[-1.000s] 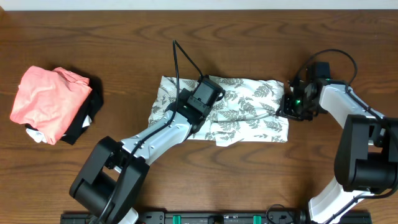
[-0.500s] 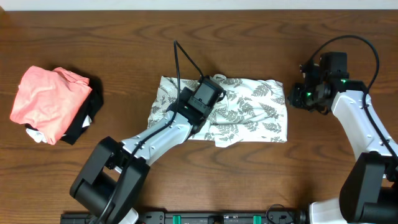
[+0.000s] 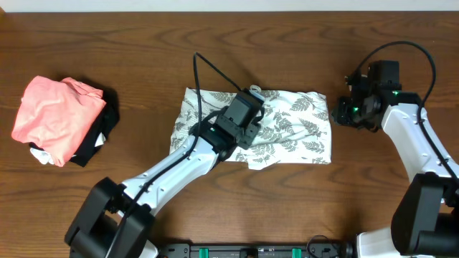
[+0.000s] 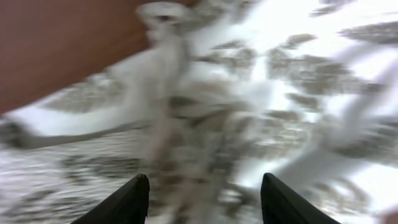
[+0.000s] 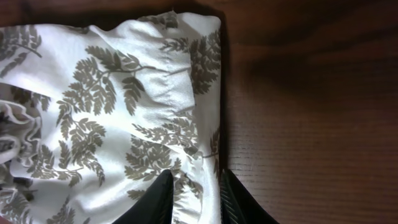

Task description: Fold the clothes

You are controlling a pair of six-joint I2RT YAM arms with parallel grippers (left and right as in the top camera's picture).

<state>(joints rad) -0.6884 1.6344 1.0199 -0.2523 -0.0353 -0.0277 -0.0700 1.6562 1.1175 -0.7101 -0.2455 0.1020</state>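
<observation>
Left fingers [image 4: 127, 202] over clothes [image 3: 295, 126], pink garment [image 3: 54, 118] apart

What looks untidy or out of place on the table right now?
The fern-print garment is folded unevenly: a flap sticks out past its bottom edge, and a strap loop pokes out at the top. The pink garment at the left is a loose heap.

The left arm [image 3: 179, 161] stretches out long and low, its elbow well behind the left gripper [image 4: 205, 182], whose jaws stand wide apart and empty. The right arm [image 3: 414, 140] bends sharply behind the right gripper [image 5: 196, 179], whose jaws are narrowly parted, holding nothing.
</observation>
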